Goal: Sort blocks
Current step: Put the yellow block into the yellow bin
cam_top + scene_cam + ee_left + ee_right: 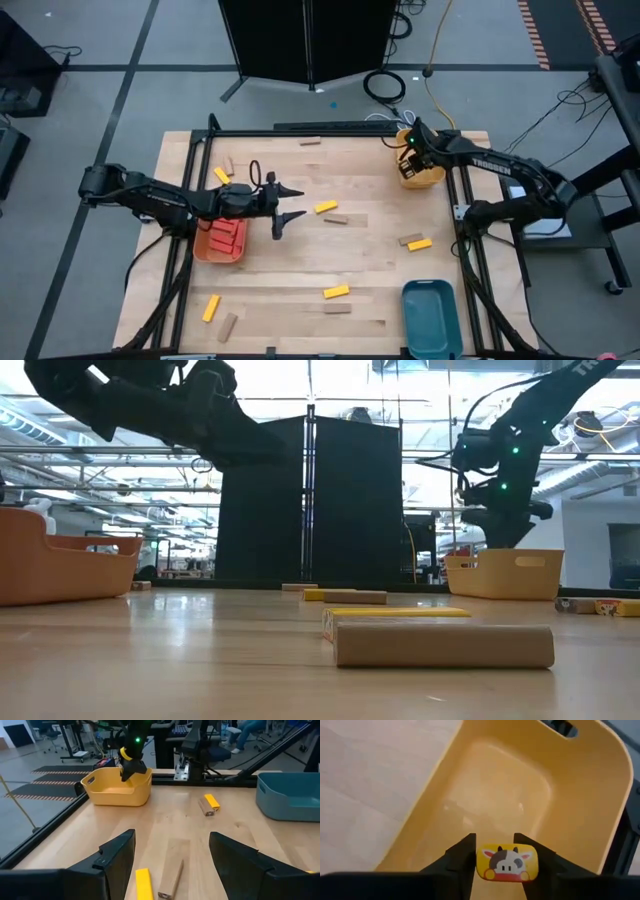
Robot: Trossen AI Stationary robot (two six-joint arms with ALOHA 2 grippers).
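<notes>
Item: yellow block [507, 863] gripped in right gripper [493, 861] fingers over yellow tray [470, 780]; we release low; left gripper [291, 202] open.

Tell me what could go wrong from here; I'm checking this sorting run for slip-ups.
The right gripper holds a yellow block above the yellow tray; released off-centre, it could bounce out. The open left gripper points at a yellow bar lying right beside a tan bar, so closing could catch both.
</notes>
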